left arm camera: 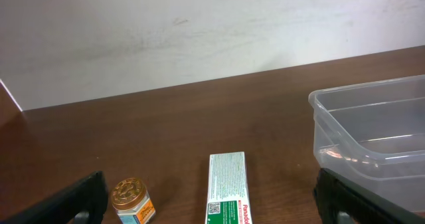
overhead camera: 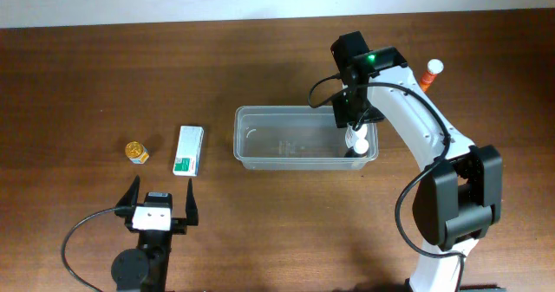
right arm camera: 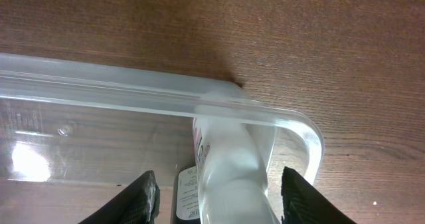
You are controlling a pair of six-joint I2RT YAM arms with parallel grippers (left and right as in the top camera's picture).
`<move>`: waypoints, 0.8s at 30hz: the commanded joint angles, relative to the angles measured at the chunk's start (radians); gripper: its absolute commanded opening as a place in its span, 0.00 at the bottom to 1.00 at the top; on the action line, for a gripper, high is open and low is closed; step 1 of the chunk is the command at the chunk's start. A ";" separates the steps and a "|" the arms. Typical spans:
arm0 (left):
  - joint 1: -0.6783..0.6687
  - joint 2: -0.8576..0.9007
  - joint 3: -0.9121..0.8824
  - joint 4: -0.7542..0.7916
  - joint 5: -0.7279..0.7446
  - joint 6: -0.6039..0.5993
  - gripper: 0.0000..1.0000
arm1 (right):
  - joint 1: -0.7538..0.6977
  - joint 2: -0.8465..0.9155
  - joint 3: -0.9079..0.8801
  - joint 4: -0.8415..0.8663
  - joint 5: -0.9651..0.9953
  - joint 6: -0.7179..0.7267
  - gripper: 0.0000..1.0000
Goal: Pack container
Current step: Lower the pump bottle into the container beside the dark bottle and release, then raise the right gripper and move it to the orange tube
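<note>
The clear container [overhead camera: 260, 158] sits in the middle of the counter [overhead camera: 87, 75], with its long side running left to right in the top view. Our right hand [right arm camera: 220, 196] reaches down into the container's right end. Its fingers stand a little apart, and a white bottle [right arm camera: 229, 164] lies between them by the corner; we think they are not squeezing it. That hand should go straight up, because the wall is close. Our left hand [overhead camera: 162, 192] is spread wide at the lower left and holds nothing. The white box [overhead camera: 188, 149] and the small jar [overhead camera: 136, 152] lie just above it in the frame, so it is nearer to them. The box points up and down. The left half of the container has room.
</note>
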 commanded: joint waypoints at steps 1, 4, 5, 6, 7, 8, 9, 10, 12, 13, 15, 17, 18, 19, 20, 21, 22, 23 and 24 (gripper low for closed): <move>0.006 -0.006 -0.005 -0.003 0.011 0.016 0.99 | -0.005 -0.005 -0.002 0.000 0.016 0.008 0.53; 0.006 -0.006 -0.005 -0.003 0.011 0.016 0.99 | -0.005 -0.007 0.004 -0.004 0.016 0.008 0.55; 0.006 -0.006 -0.005 -0.003 0.011 0.017 0.99 | -0.005 -0.009 0.013 -0.009 0.016 0.008 0.56; 0.006 -0.006 -0.005 -0.003 0.011 0.016 0.99 | -0.005 -0.009 0.026 -0.014 0.016 0.008 0.56; 0.006 -0.006 -0.005 -0.003 0.011 0.016 0.99 | -0.005 -0.012 0.045 -0.024 0.016 0.008 0.57; 0.006 -0.006 -0.005 -0.003 0.011 0.016 1.00 | -0.005 -0.013 0.063 -0.033 0.016 0.005 0.57; 0.006 -0.006 -0.005 -0.003 0.011 0.017 0.99 | -0.005 -0.017 0.084 -0.045 0.016 0.002 0.58; 0.006 -0.006 -0.005 -0.003 0.011 0.016 0.99 | -0.005 -0.019 0.112 -0.060 0.017 0.000 0.59; 0.006 -0.006 -0.005 -0.003 0.011 0.016 0.99 | -0.005 -0.024 0.167 -0.090 0.016 -0.002 0.62; 0.006 -0.006 -0.005 -0.003 0.011 0.016 0.99 | -0.005 -0.028 0.203 -0.111 0.016 -0.014 0.63; 0.006 -0.006 -0.005 -0.003 0.011 0.016 0.99 | -0.005 -0.031 0.270 -0.151 0.023 -0.031 0.69; 0.006 -0.006 -0.005 -0.003 0.011 0.017 1.00 | -0.018 -0.033 0.370 -0.212 0.054 -0.034 0.83; 0.006 -0.006 -0.005 -0.003 0.011 0.017 0.99 | -0.026 -0.034 0.398 -0.229 0.062 -0.034 0.86; 0.006 -0.006 -0.005 -0.003 0.011 0.016 0.99 | -0.039 -0.035 0.432 -0.248 0.072 -0.034 0.89; 0.006 -0.006 -0.005 -0.003 0.011 0.016 0.99 | -0.056 -0.035 0.459 -0.260 0.081 -0.034 0.91; 0.006 -0.006 -0.005 -0.003 0.011 0.017 1.00 | -0.073 -0.037 0.479 -0.269 0.080 -0.040 0.92; 0.006 -0.006 -0.005 -0.003 0.011 0.016 0.99 | -0.097 -0.037 0.497 -0.280 0.080 -0.042 0.92; 0.006 -0.006 -0.005 -0.003 0.011 0.016 0.99 | -0.122 -0.037 0.510 -0.289 0.079 -0.042 0.93; 0.006 -0.006 -0.005 -0.003 0.011 0.016 0.99 | -0.146 -0.037 0.515 -0.293 0.076 -0.042 0.93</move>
